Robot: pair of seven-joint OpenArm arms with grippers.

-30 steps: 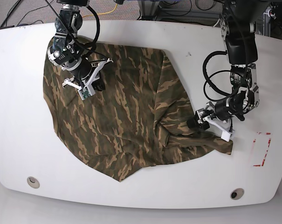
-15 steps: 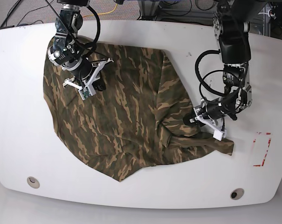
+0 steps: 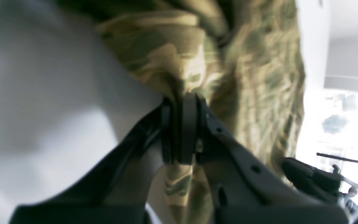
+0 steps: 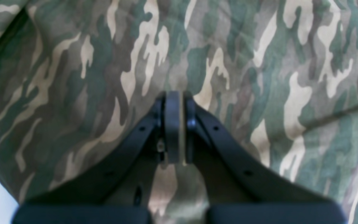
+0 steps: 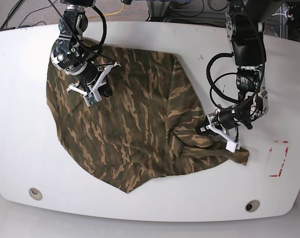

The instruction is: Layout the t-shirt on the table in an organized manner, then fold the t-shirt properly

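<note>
The camouflage t-shirt point(image 5: 135, 124) lies spread but rumpled across the white table point(image 5: 150, 210), bunched in folds along its right side. My left gripper point(image 5: 203, 130) sits at that bunched right edge. In the left wrist view it point(image 3: 180, 102) is shut on a fold of the t-shirt point(image 3: 172, 56), with cloth coming out above and below the pads. My right gripper point(image 5: 105, 92) is over the shirt's upper left part. In the right wrist view it point(image 4: 176, 96) is shut just above flat t-shirt cloth point(image 4: 259, 62); whether it pinches any cloth I cannot tell.
A red rectangular outline point(image 5: 278, 158) marks the table right of the shirt. Two small round holes point(image 5: 35, 193) point(image 5: 252, 205) sit near the front edge. Black cables point(image 5: 216, 79) loop from the left arm above the shirt's right side. Wires and floor lie beyond the far edge.
My left gripper moved leftward onto the shirt's right edge and shut on a fold, drawing the cloth in a little. The right arm has not moved.
</note>
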